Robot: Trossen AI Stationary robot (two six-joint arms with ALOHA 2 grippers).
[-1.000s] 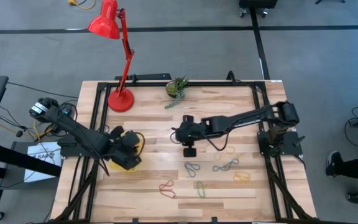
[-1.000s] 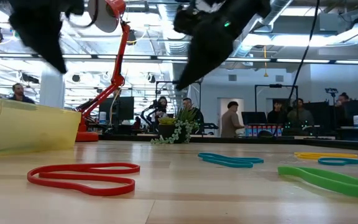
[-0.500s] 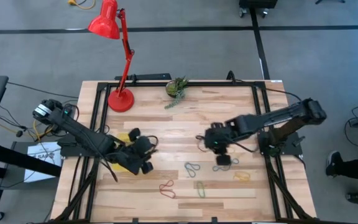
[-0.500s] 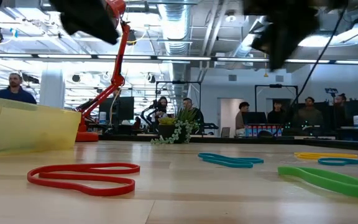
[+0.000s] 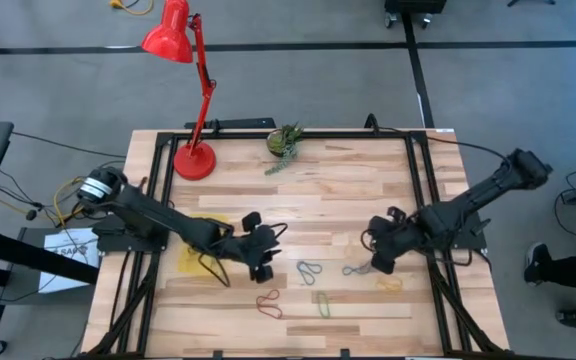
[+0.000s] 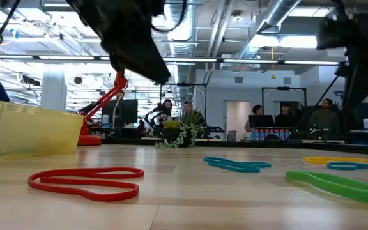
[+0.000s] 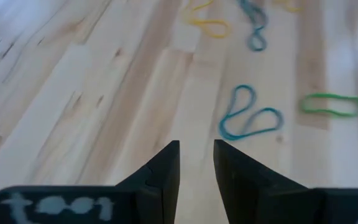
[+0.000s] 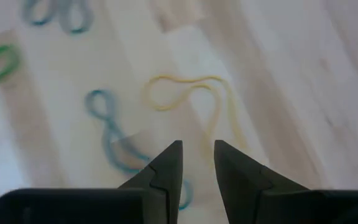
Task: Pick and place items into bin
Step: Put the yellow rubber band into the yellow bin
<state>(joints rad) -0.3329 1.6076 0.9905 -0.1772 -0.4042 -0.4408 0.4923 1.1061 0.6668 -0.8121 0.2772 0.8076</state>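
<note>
Both hands over the bands
Left hand (image 5: 261,262) and right hand (image 5: 378,262), fingers slightly apart, empty; bin (image 5: 190,262) at 9 o'clock.

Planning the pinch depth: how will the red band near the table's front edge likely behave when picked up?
The red band is probably floppy: it lies flat in a loose twisted loop. Likely very light, being so thin. It may sag or stretch when lifted, and sits so low on the table that a shallow pinch could miss.
</note>
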